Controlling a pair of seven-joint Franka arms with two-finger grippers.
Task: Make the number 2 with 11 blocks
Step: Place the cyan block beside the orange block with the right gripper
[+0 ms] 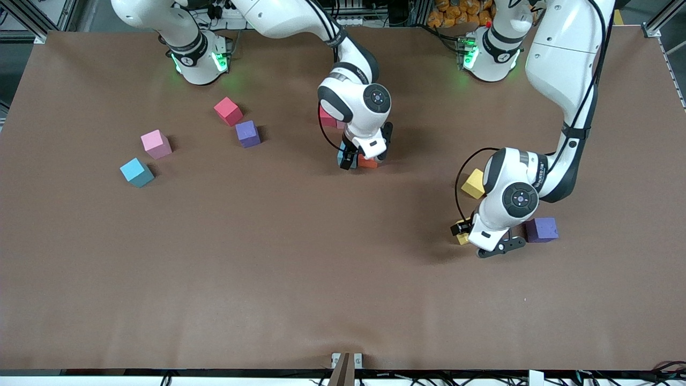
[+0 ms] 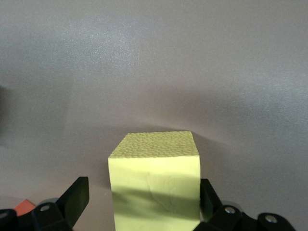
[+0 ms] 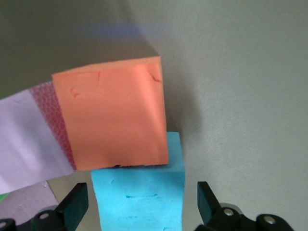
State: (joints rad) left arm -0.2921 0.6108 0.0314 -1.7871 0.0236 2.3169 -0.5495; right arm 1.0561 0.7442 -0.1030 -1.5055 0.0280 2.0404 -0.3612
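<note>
My left claw (image 2: 139, 204) sits low over the yellow block (image 2: 155, 180) on the counter (image 1: 268, 268), fingers spread on either side, not gripping. My right claw (image 3: 137, 207), open and empty, straddles the light blue block (image 3: 139, 199) touching the orange block (image 3: 113, 118).

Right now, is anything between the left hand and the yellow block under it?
Nothing visible. The yellow block sits between the open fingers of the left hand, with only bare table around it.
</note>
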